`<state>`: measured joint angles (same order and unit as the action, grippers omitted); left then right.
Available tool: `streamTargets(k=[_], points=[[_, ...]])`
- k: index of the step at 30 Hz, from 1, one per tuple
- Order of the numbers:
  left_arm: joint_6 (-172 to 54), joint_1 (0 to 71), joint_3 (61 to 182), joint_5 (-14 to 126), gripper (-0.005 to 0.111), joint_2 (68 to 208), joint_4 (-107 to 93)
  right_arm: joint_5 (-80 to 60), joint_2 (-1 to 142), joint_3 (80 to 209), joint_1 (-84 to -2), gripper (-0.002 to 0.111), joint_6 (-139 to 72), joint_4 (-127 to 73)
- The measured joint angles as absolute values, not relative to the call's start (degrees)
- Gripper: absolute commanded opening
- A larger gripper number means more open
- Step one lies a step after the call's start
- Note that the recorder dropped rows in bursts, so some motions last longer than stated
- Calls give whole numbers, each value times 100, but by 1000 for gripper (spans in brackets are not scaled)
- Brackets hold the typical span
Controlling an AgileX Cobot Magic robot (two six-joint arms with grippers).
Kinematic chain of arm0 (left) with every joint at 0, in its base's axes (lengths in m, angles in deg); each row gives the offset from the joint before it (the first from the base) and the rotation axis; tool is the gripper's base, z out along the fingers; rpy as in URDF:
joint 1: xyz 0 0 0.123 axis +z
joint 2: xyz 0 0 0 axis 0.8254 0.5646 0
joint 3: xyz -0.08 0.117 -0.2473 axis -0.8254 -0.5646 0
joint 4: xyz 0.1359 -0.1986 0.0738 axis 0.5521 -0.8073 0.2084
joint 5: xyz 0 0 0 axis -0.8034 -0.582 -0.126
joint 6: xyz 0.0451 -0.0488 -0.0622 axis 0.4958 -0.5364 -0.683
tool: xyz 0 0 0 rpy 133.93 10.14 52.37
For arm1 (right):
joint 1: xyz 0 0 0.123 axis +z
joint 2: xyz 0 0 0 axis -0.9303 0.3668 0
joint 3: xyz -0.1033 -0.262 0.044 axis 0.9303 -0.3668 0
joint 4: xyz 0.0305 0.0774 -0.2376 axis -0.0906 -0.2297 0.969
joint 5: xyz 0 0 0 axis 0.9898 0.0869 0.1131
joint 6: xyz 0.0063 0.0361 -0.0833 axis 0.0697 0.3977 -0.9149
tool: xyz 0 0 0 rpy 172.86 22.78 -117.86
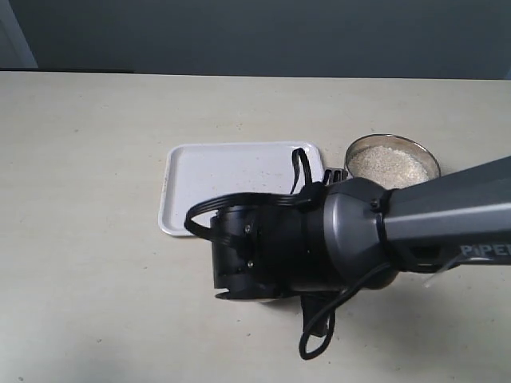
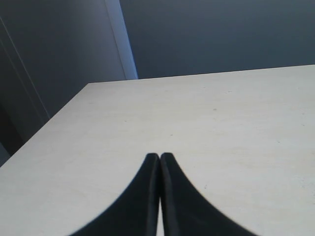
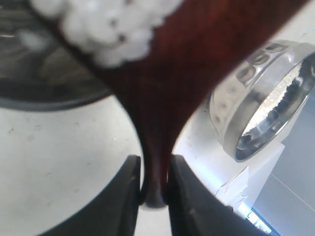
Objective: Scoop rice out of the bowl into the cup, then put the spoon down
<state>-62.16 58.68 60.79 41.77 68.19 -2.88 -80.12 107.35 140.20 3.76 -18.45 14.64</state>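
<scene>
Where the right arm point(image 1: 359, 231) reached: across the middle of the bench point(image 1: 80, 159), its dark wrist covering the near right corner of the tray point(image 1: 207, 179).
Right jaws: clenched on the thin end of the spoon point(image 3: 197, 64), with one dark finger point(image 3: 123, 196) on either side of the handle.
Spoon: held above the bench; its glossy reddish-brown wood filled much of the right wrist view, blurred by closeness.
Load: a small heap of rice point(image 3: 108, 29) lay on the spoon's broad end.
Cup: a dark round vessel, taken for the cup point(image 3: 44, 86), sat under the loaded end of the spoon. It was too blurred to read further, and in the exterior view it was hidden under the arm.
Bowl: the bowl point(image 1: 431, 159) stood just beside the tray's far right corner, holding more rice point(image 1: 389, 163) well below its rim. In the right wrist view its shiny side point(image 3: 236, 113) showed beside the spoon.
Tray: white, rectangular, with rounded corners.
Left jaws: pressed together tip to tip, grasping nothing, over bare bench point(image 2: 221, 113).
Cables: black loops point(image 1: 302, 163) arched off the right wrist.
</scene>
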Motion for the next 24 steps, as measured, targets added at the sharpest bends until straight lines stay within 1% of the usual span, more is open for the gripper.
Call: streamTargets(k=[11,19,24], points=[[-6216,5868,6079,4177,0,6819,-288,-8012,10735,14006,504,-1,-1444,1717],[-6216,5868,6079,4177,0,6819,-288,-8012,10735,13582,639,-1,-1130,1853],[-6216,5868,6079,4177,0,6819,-288,-8012,10735,13559,685,-1,-860,1931]])
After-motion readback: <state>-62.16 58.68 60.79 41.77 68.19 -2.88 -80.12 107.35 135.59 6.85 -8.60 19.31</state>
